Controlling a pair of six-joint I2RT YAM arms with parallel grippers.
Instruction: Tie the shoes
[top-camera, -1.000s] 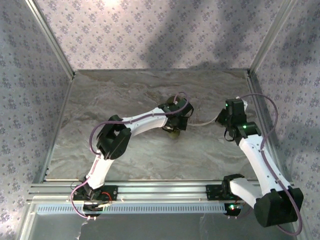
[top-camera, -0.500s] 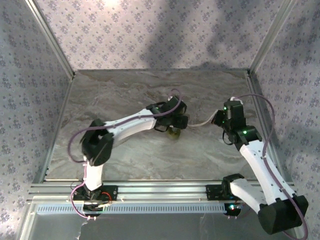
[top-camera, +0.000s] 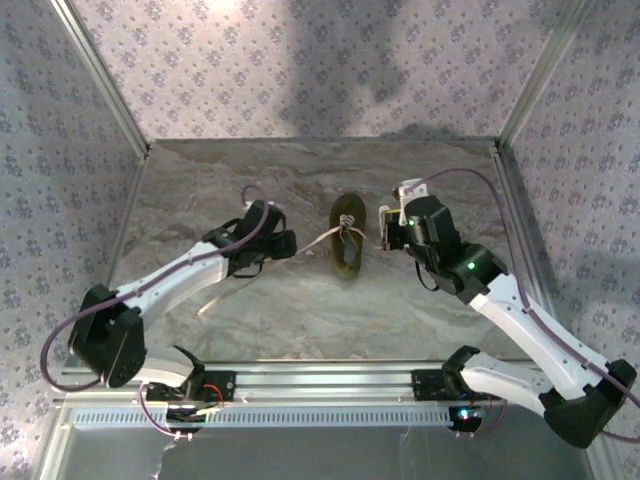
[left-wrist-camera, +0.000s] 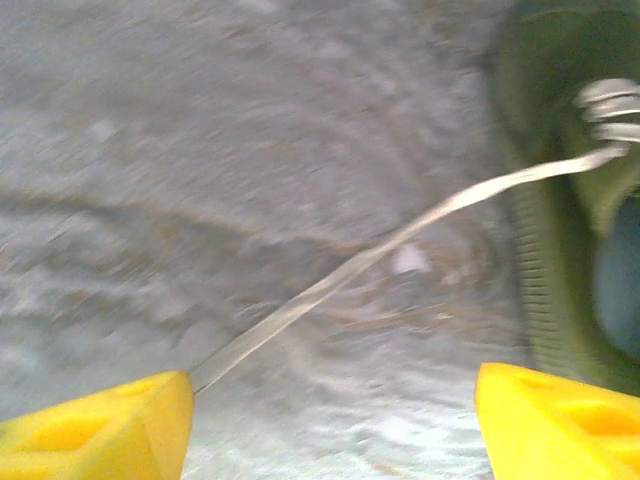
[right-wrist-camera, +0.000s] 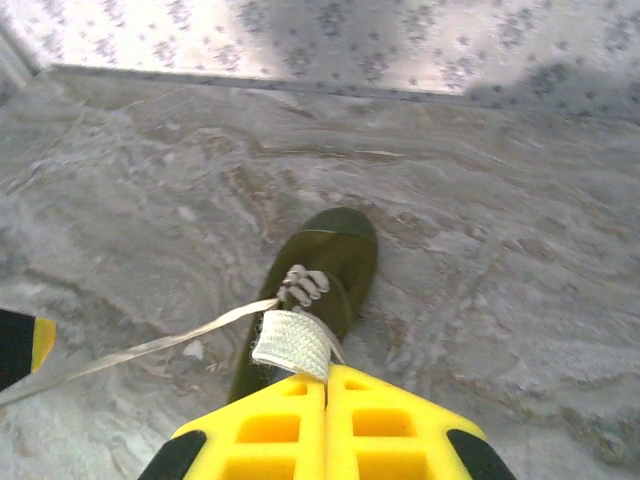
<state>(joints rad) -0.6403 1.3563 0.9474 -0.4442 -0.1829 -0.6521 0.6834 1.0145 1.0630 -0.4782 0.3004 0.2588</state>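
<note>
The olive-green shoe lies in the middle of the table, toe toward the back wall, its dark opening nearest me. My left gripper hangs open left of the shoe, its yellow fingers wide apart over bare table. One white lace runs slack from the eyelets and on beneath the tip of the left finger, not pinched between the two. My right gripper is shut on the other lace, just behind the shoe's opening and right of it.
Patterned walls close the table on three sides. An aluminium rail with the arm bases runs along the near edge. The loose end of one lace lies on the marble under the left arm. The left fingertip shows in the right wrist view.
My left gripper has opened and pulled back leftward off the shoe, uncovering it. The right gripper, still shut on its lace, has moved left toward the shoe.
</note>
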